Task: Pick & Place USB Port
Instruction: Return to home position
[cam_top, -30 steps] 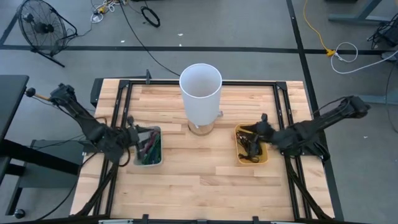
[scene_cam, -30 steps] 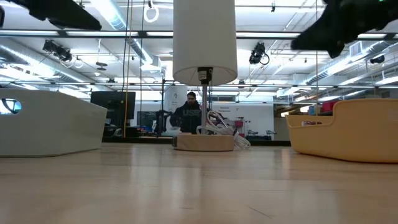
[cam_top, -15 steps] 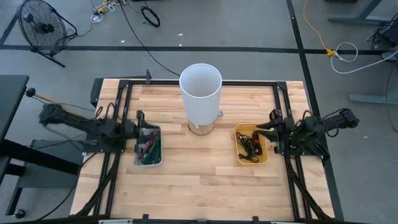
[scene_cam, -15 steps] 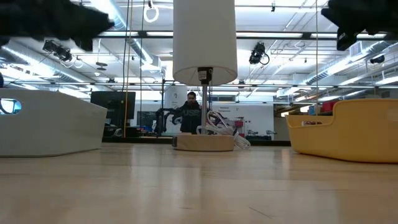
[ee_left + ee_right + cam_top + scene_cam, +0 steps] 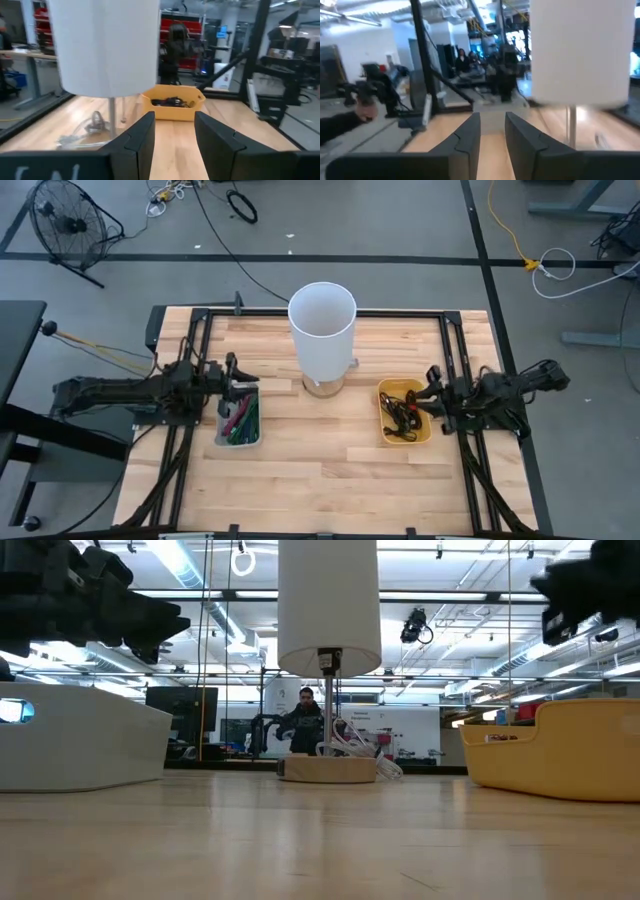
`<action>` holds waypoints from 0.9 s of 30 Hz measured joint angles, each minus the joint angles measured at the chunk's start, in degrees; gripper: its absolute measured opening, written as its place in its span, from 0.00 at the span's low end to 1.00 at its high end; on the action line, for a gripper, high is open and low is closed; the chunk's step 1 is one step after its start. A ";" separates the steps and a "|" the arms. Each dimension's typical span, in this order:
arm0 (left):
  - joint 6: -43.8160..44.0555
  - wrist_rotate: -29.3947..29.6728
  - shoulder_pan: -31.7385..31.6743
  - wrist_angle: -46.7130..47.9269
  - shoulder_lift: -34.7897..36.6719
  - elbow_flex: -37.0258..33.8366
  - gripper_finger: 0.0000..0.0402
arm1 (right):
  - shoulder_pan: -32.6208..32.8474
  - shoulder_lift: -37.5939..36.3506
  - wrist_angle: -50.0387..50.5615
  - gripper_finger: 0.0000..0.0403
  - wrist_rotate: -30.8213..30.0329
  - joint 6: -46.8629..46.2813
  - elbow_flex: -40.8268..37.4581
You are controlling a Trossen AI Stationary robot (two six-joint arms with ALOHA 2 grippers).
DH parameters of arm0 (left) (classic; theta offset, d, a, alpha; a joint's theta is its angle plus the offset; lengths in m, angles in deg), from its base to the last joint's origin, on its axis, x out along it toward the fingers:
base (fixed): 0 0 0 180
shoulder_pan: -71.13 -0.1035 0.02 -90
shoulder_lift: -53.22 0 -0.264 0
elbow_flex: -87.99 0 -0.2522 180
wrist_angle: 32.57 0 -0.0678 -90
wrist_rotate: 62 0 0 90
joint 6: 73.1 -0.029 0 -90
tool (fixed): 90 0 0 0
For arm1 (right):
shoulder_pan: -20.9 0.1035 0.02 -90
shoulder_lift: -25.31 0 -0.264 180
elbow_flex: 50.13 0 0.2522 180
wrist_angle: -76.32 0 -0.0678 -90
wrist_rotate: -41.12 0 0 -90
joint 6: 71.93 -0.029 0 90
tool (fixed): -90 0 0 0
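Note:
A yellow bin (image 5: 405,430) on the table's right half holds black cables with red bits (image 5: 402,410); it also shows in the left wrist view (image 5: 172,109). A pale grey bin (image 5: 238,438) on the left half holds red and green pieces (image 5: 241,416). My left gripper (image 5: 238,372) (image 5: 175,125) hovers level at the grey bin's far edge, open and empty. My right gripper (image 5: 428,388) (image 5: 492,125) hovers level by the yellow bin's right wall, open and empty.
A tall white cylinder (image 5: 322,330) stands on a pole with a wooden foot (image 5: 328,768) at the table's middle, toward the far edge, between the two bins. Black frame rails (image 5: 455,350) run along the table's sides. A person (image 5: 305,720) stands in the room behind.
Both arms have stretched out flat. My left gripper has moved from over the grey bin toward its far edge and tipped level. My right gripper has drawn back from over the yellow bin toward the table's right edge and also tipped level.

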 joint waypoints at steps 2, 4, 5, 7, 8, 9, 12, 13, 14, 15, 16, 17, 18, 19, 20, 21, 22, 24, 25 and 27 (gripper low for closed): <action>-0.19 0.45 -0.51 -0.17 0.03 0.00 0.36 | -0.60 0.10 2.95 0.23 -1.93 -2.43 -1.43; -0.33 0.44 -1.03 0.05 0.02 0.00 0.36 | -1.18 1.31 1.84 0.23 -1.93 -4.27 -1.47; -0.38 0.29 -1.24 0.02 0.00 0.00 0.36 | -1.67 2.04 1.22 0.23 -1.65 -4.36 -1.27; -0.64 -0.39 -1.58 -0.23 0.00 0.00 0.36 | -3.22 1.98 2.86 0.23 -3.76 -4.51 -1.28; -0.75 -1.07 -1.70 -0.67 -0.02 0.00 0.36 | -4.33 1.83 2.45 0.23 -6.59 -4.54 -1.22; -1.28 -1.84 -1.79 -0.98 -0.04 -0.02 0.36 | -5.50 1.70 2.12 0.23 -9.11 -4.65 -1.11; -1.68 -4.04 -2.12 -0.88 -0.13 -0.02 0.36 | -9.60 1.81 2.36 0.23 -13.16 -5.24 -1.03; -1.75 -4.13 -2.21 -0.89 -0.12 -0.02 0.36 | -10.78 1.81 2.47 0.23 -12.48 -5.54 -1.07; -1.79 -4.08 -2.47 -0.92 -0.13 -0.02 0.36 | -11.86 1.87 2.36 0.23 -11.25 -5.57 -1.07; -1.95 -3.79 -2.88 -0.88 -0.14 -0.04 0.36 | -12.93 2.04 2.25 0.23 -10.44 -5.62 -1.05; -1.97 -3.47 -3.39 -0.95 -0.34 -0.04 0.36 | -14.08 2.14 2.36 0.23 -10.02 -6.07 -1.05; -1.82 -3.44 -3.91 -0.92 -0.39 -0.02 0.36 | -15.14 2.16 2.59 0.23 -9.60 -6.80 -1.05; -1.62 -3.92 -4.32 -0.86 -0.39 -0.04 0.36 | -16.11 2.16 2.69 0.23 -8.23 -7.65 -1.05; -1.45 -4.81 -4.65 -0.52 -0.38 -0.04 0.36 | -16.59 2.13 2.71 0.23 -5.36 -8.51 -1.05; -1.44 -5.87 -4.88 0.30 -0.35 -0.04 0.36 | -16.91 2.19 3.01 0.23 -1.40 -9.46 -1.05; -1.42 -6.85 -5.05 1.85 -0.36 -0.04 0.36 | -17.02 2.61 3.66 0.23 1.87 -9.48 -1.05; -1.46 -7.54 -5.13 3.35 -0.39 -0.04 0.36 | -17.02 3.45 4.24 0.23 5.04 -8.62 -1.05; -1.32 -7.18 -5.16 4.60 -0.39 -0.04 0.36 | -16.98 4.10 5.10 0.23 8.12 -6.83 -1.05; -0.76 -6.31 -5.16 4.46 -0.40 -0.04 0.36 | -16.98 4.15 4.67 0.23 7.14 -6.04 -1.05; -0.20 -4.20 -5.16 4.30 -0.37 -0.04 0.36 | -17.02 4.25 3.58 0.23 3.17 -5.01 -1.04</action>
